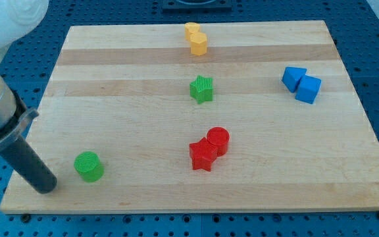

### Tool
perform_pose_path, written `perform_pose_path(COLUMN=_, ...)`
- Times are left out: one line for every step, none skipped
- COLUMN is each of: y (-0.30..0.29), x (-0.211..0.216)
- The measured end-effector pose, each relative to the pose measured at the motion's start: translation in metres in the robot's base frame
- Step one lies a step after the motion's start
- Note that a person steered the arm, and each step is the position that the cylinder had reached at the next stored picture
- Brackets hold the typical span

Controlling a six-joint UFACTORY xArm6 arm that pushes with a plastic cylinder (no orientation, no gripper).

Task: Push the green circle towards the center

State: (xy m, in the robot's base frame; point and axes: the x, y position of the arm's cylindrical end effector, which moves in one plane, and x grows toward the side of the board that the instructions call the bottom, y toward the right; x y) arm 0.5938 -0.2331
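Note:
The green circle point(89, 166) sits near the board's bottom-left corner. My tip point(47, 187) rests on the board just to the left of it and slightly lower, a short gap away, not touching. The dark rod rises from the tip towards the view's upper left. A green star point(202, 89) lies near the board's middle, well to the upper right of the green circle.
A red star point(202, 156) touches a red circle point(218, 141) right of centre, low. Two yellow blocks point(195, 38) touch at the top middle. Two blue blocks point(301, 83) touch at the right. The wooden board point(143, 125) ends just below my tip.

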Motion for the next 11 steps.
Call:
perform_pose_path(y=0.017, x=0.000)
perform_pose_path(y=0.045, x=0.000)
perform_pose_path(y=0.061, x=-0.001)
perform_pose_path(y=0.061, x=-0.016)
perform_pose_path(y=0.063, x=-0.032)
perform_pose_path(y=0.063, x=-0.055)
perform_pose_path(y=0.063, x=-0.070)
perform_pose_path(y=0.063, x=-0.087)
perform_pose_path(y=0.063, x=-0.110)
perform_pose_path(y=0.074, x=-0.130)
perform_pose_path(y=0.093, x=-0.138)
